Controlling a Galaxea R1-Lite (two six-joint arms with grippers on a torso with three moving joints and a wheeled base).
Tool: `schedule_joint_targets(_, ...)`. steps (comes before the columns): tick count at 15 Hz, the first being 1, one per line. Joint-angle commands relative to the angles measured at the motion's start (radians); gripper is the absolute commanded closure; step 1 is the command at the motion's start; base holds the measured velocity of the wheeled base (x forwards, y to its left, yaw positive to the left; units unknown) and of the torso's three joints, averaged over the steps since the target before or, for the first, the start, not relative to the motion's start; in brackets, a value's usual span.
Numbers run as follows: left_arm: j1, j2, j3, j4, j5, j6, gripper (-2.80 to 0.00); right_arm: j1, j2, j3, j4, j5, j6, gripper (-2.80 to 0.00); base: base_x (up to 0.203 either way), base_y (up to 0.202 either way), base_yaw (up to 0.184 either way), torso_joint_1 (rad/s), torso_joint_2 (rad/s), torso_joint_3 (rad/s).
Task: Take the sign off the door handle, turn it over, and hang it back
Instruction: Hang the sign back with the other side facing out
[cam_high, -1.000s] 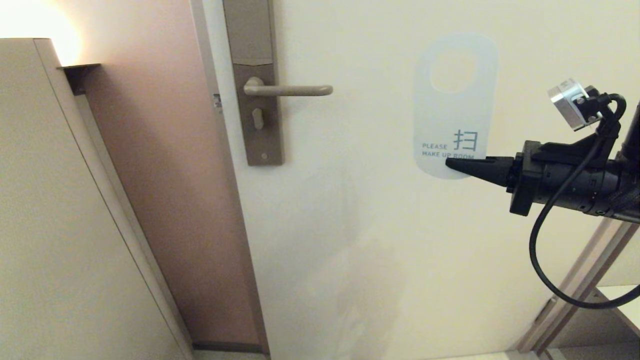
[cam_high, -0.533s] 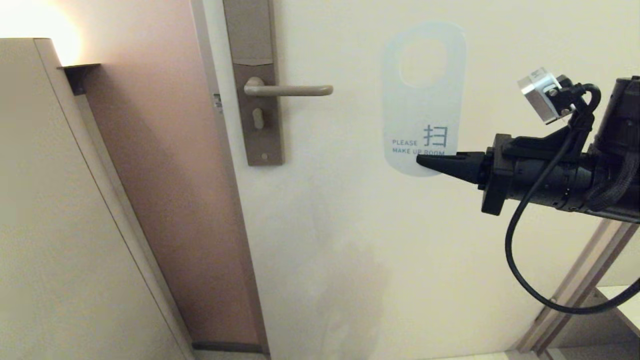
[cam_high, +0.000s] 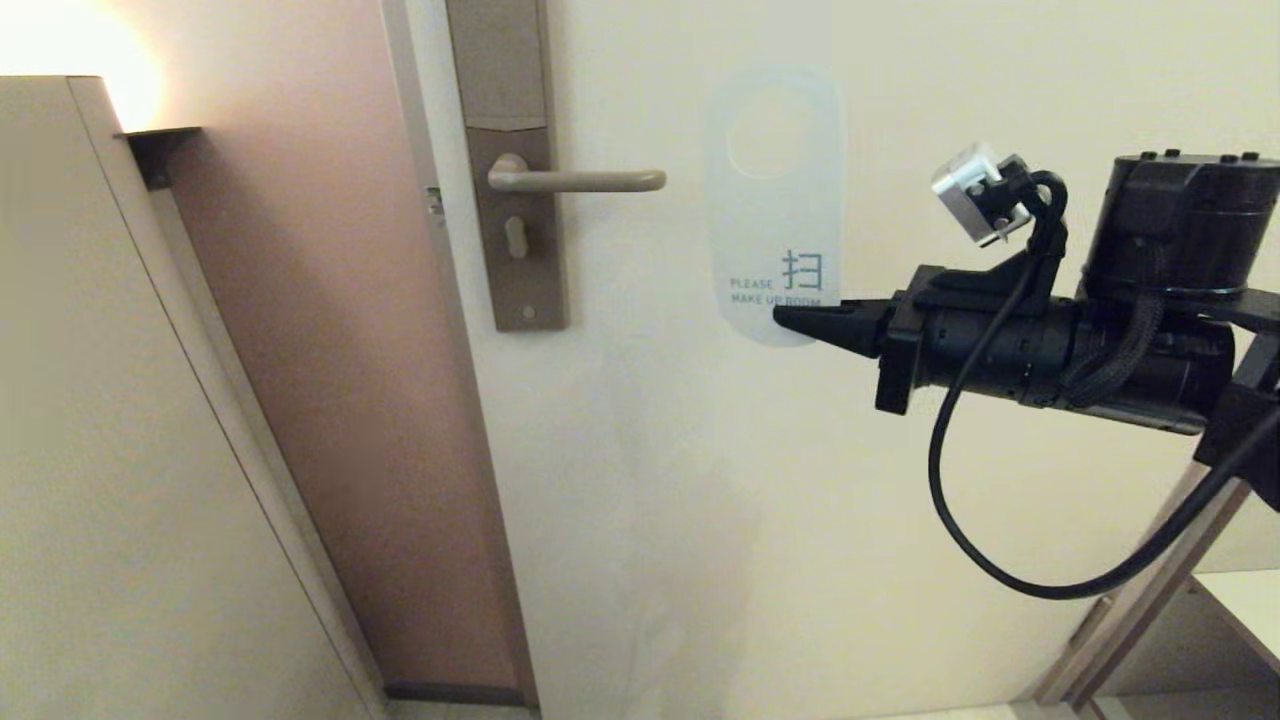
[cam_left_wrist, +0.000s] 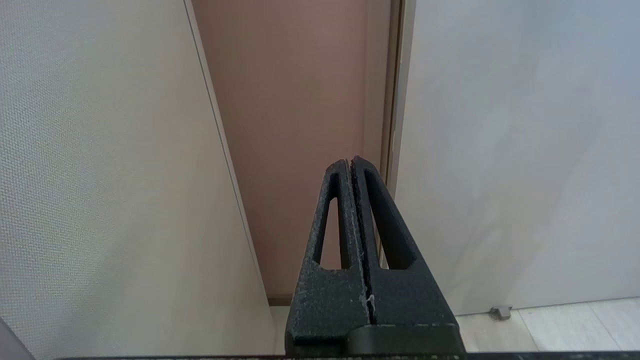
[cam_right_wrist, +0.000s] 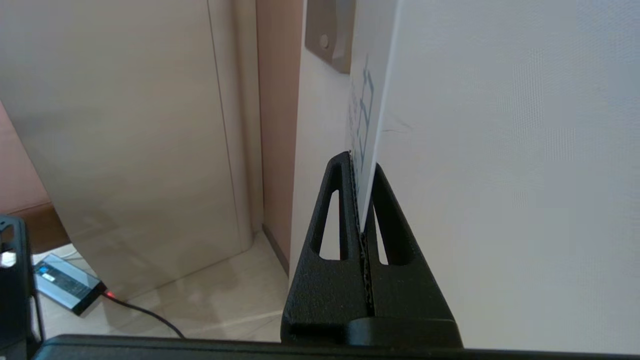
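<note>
- Door: a pale cream panel fills most of the head view; its edge runs beside a pinkish-brown wall strip.
- Cabinet panel: a beige slab stands at the far left, with a bright lamp glow above its top corner.
- Right arm: black, reaching in level from the right side of the head view, a loose black cable looping below it and a small silver camera block on top.
- Lock plate: a tall, narrow brownish-grey plate near the door's edge.
- Sign: held upright, white face towards the onlooker, showing teal "PLEASE MAKE UP ROOM" and one large character; its oval hole is uppermost. It stands just to the right of the door handle's tip, clear of it and not hung on it.
- Door handle: a slim beige lever lying horizontal, rounded tip pointing towards the sign, bare.
- Right gripper: fingers pinching the lower rounded end of the sign; the right wrist view shows the thin card edge clamped between the two fingers.
- Left gripper: parked, seen only in its own wrist view, fingers pressed together on nothing, pointing at the wall strip beside the door.
</note>
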Motion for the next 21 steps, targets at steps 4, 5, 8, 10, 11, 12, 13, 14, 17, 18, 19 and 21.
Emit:
schedule_joint_targets(4, 0.0, 0.001, 0.0, 0.0, 0.0, 0.0, 0.0, 0.028, 0.081, -0.075, -0.005, -0.08, -0.006, 0.0, 0.0, 0.0, 0.0, 0.0, 0.0, 0.0)
schedule_joint_targets(5, 0.0, 0.001, 0.0, 0.0, 0.0, 0.0, 0.0, 0.032, 0.092, -0.089, -0.007, -0.102, -0.006, 0.0, 0.0, 0.0, 0.0, 0.0, 0.0, 0.0)
schedule_joint_targets(8, 0.0, 0.001, 0.0, 0.0, 0.0, 0.0, 0.0, 0.049, 0.123, -0.109, -0.051, -0.194, -0.008, 0.0, 0.0, 0.0, 0.0, 0.0, 0.0, 0.0)
schedule_joint_targets(10, 0.0, 0.001, 0.0, 0.0, 0.0, 0.0, 0.0, 0.063, 0.129, -0.118, -0.053, -0.246, -0.008, 0.0, 0.0, 0.0, 0.0, 0.0, 0.0, 0.0)
schedule_joint_targets(11, 0.0, 0.001, 0.0, 0.0, 0.0, 0.0, 0.0, 0.064, 0.129, -0.117, -0.054, -0.255, -0.018, 0.0, 0.0, 0.0, 0.0, 0.0, 0.0, 0.0)
schedule_joint_targets(12, 0.0, 0.001, 0.0, 0.0, 0.0, 0.0, 0.0, 0.069, 0.129, -0.115, -0.055, -0.261, -0.03, 0.0, 0.0, 0.0, 0.0, 0.0, 0.0, 0.0)
schedule_joint_targets(13, 0.0, 0.001, 0.0, 0.0, 0.0, 0.0, 0.0, 0.072, 0.129, -0.114, -0.06, -0.272, -0.038, 0.0, 0.0, 0.0, 0.0, 0.0, 0.0, 0.0)
schedule_joint_targets(14, 0.0, 0.001, 0.0, 0.0, 0.0, 0.0, 0.0, 0.082, 0.129, -0.112, -0.073, -0.28, -0.047, 0.0, 0.0, 0.0, 0.0, 0.0, 0.0, 0.0)
schedule_joint_targets(17, 0.0, 0.001, 0.0, 0.0, 0.0, 0.0, 0.0, 0.121, 0.131, -0.109, -0.084, -0.329, -0.073, 0.0, 0.0, 0.0, 0.0, 0.0, 0.0, 0.0)
schedule_joint_targets(18, 0.0, 0.001, 0.0, 0.0, 0.0, 0.0, 0.0, 0.132, 0.132, -0.108, -0.086, -0.334, -0.075, 0.0, 0.0, 0.0, 0.0, 0.0, 0.0, 0.0)
schedule_joint_targets(19, 0.0, 0.001, 0.0, 0.0, 0.0, 0.0, 0.0, 0.137, 0.132, -0.108, -0.088, -0.334, -0.076, 0.0, 0.0, 0.0, 0.0, 0.0, 0.0, 0.0)
schedule_joint_targets(21, 0.0, 0.001, 0.0, 0.0, 0.0, 0.0, 0.0, 0.147, 0.145, -0.106, -0.09, -0.335, -0.098, 0.0, 0.0, 0.0, 0.0, 0.0, 0.0, 0.0)
